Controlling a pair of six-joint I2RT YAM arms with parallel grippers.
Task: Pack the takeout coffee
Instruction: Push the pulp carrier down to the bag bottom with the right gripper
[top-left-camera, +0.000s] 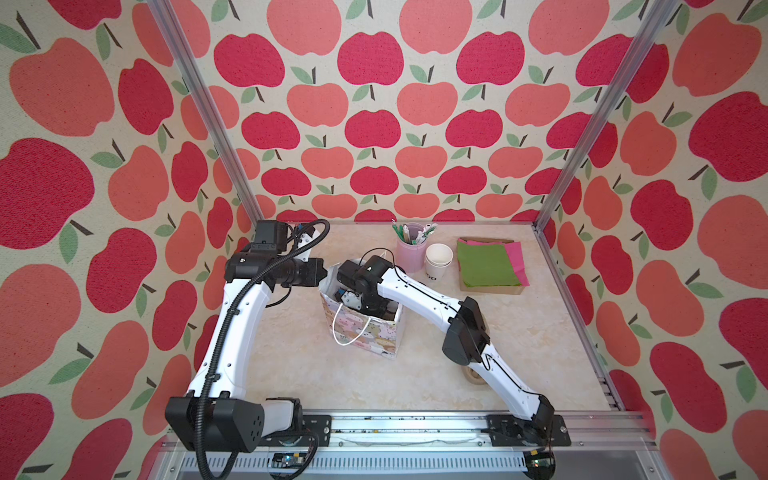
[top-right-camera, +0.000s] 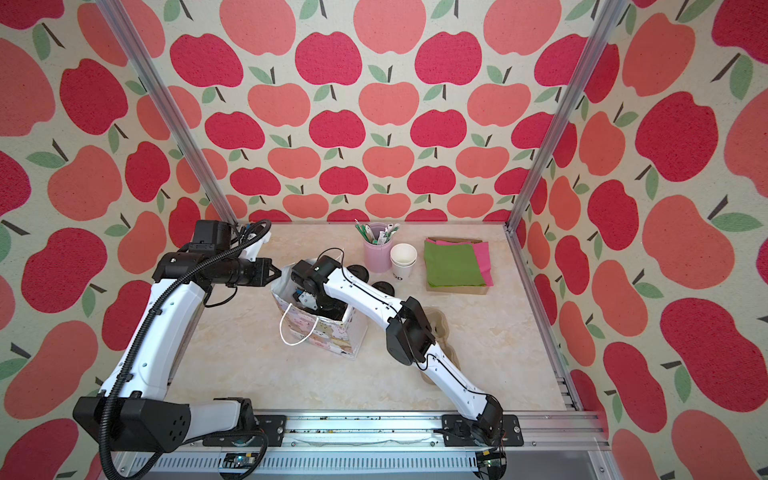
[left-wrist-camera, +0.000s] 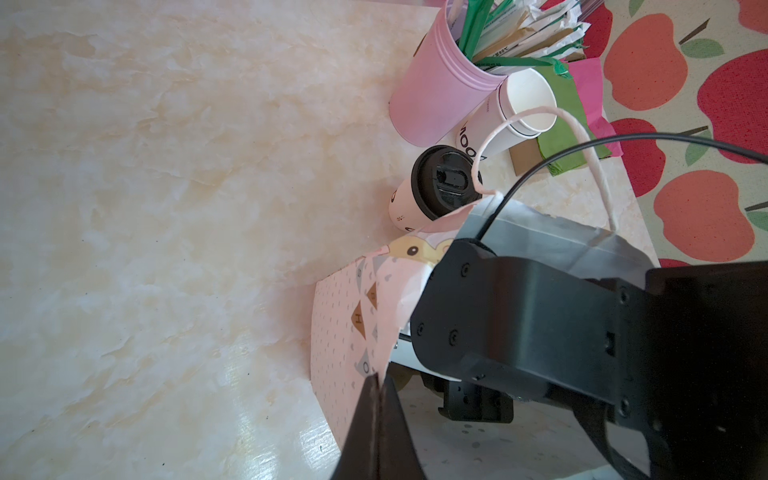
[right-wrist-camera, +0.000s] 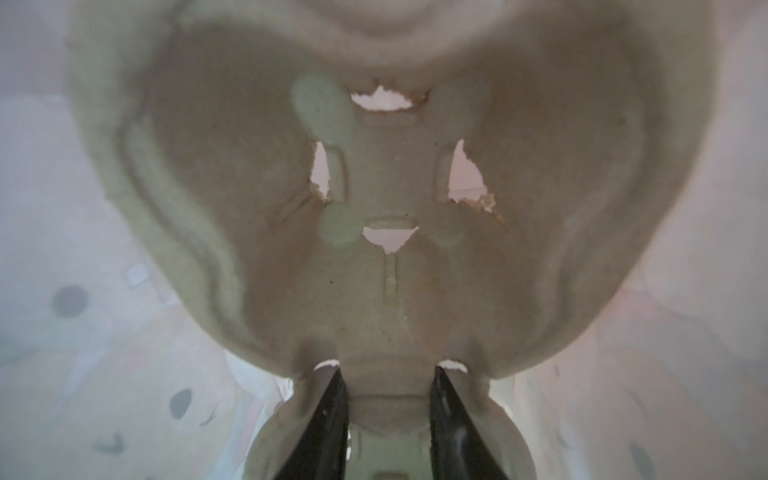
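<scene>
Looking first at the takeout coffee (left-wrist-camera: 446, 183), we found it upright on the counter (left-wrist-camera: 166, 208) just beside the gift bag (left-wrist-camera: 353, 316), lidded, not yet packed; inside the bag our right claw (right-wrist-camera: 388, 374) gripped the pulp carrier (right-wrist-camera: 390, 282) by its middle ridge; our left claw (left-wrist-camera: 376, 380) was clenched on the bag's rim; loading the cup, we judged, lay ahead.

Left arm (top-left-camera: 249, 320): glossy white shells, black joint housings, small dark screws; thick black corrugated conduit (top-left-camera: 217, 351) strapped along it. Right arm (top-left-camera: 415, 297): same white-and-black build, thin black cable (left-wrist-camera: 623, 135). Left pincer (left-wrist-camera: 377, 378), right pincer (right-wrist-camera: 387, 370): matte black tapered fingers. Black bolted base plate (top-left-camera: 503, 428).
</scene>
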